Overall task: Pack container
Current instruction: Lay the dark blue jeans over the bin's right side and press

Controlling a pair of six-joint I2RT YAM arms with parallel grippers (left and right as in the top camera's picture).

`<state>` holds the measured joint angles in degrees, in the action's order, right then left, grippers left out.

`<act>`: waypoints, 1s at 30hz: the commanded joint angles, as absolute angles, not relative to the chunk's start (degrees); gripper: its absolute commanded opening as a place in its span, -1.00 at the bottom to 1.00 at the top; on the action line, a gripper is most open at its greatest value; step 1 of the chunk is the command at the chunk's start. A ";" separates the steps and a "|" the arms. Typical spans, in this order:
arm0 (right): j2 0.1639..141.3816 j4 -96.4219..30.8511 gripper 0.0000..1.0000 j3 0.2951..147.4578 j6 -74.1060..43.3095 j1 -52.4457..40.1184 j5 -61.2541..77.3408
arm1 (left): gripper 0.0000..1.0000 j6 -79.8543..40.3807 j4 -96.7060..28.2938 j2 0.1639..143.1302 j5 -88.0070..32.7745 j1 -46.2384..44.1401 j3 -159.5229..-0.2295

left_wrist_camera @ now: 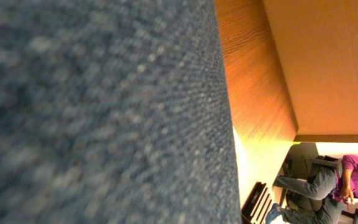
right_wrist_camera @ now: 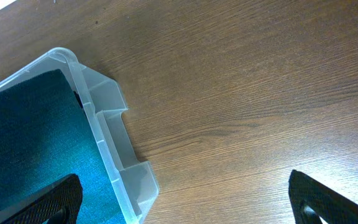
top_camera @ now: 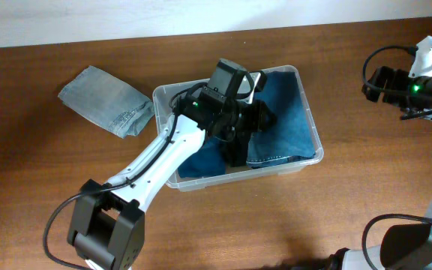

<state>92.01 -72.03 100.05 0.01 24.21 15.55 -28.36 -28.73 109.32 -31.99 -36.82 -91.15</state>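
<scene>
Container holds at least two blue garments; one grey garment outside. Left end effector unclear; right spread, empty.

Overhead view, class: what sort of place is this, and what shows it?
Probably a robotics lab workstation: the left arm and right arm stand at a wooden table, with a clear container holding blue denim.

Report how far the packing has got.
Done: at least two blue denim garments lie inside the container. In hand: the left gripper is down in the container over that denim, its jaws hidden. Left: a grey folded garment lies on the table outside it. The right gripper hangs open and empty beside the container.
</scene>
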 commanded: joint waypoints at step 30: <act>92.16 -72.23 0.96 99.72 0.19 23.97 15.90 | -0.99 -3.33 -36.29 110.06 -14.46 -29.78 -96.68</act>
